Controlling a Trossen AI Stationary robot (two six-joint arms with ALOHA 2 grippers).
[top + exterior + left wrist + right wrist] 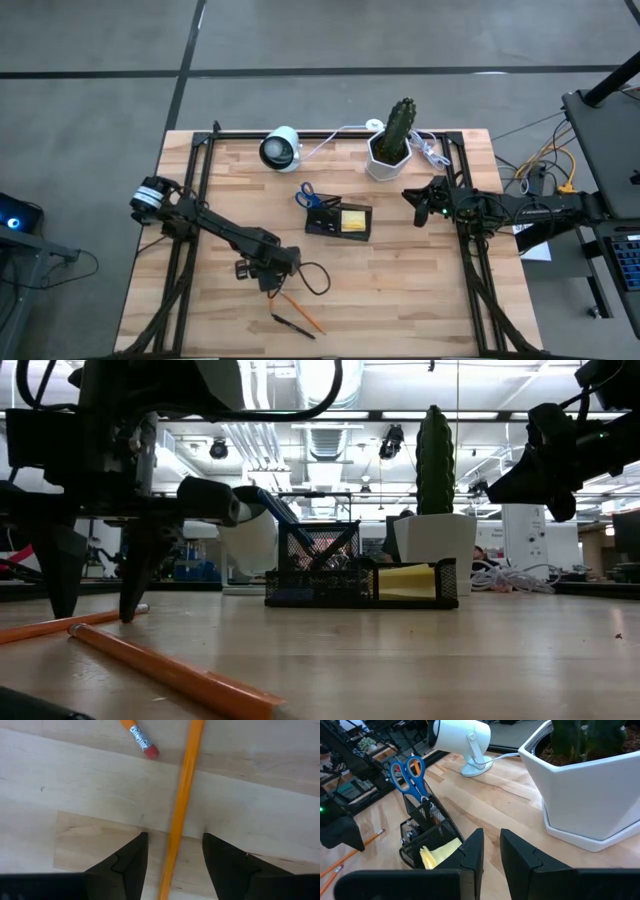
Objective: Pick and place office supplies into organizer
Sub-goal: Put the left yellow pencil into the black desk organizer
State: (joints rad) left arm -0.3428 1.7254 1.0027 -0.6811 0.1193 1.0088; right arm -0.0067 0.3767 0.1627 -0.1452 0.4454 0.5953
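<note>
Left gripper: down at the tabletop near the front of the table, jaws open and straddling a pencil; nothing held. Fingers stand either side of the shaft with a gap each side, tips at or just above the wood.

Pencil, orange: lies flat on the table, between the fingers. Long axis runs roughly along the gripper's forward line, across the direction in which the jaws close, which suits a pinch. Which end is the point cannot be told.

Second pencil: near, lying at an angle to the first, its pink eraser end towards it but apart.

Pen, dark: on the table just beside the pencils, nearer the front edge.

Organizer: mid-table, well apart from the pencils; scissors stand in it handles up, yellow pad in another compartment.

Right gripper: waiting above the table beside the white pot, jaws nearly closed, empty.

Risks, judged: the round shaft may roll or skid as the jaws close, ending in a grip on one edge. A grip far from the middle would let the pencil tip. Tips too high would slide over it.
</note>
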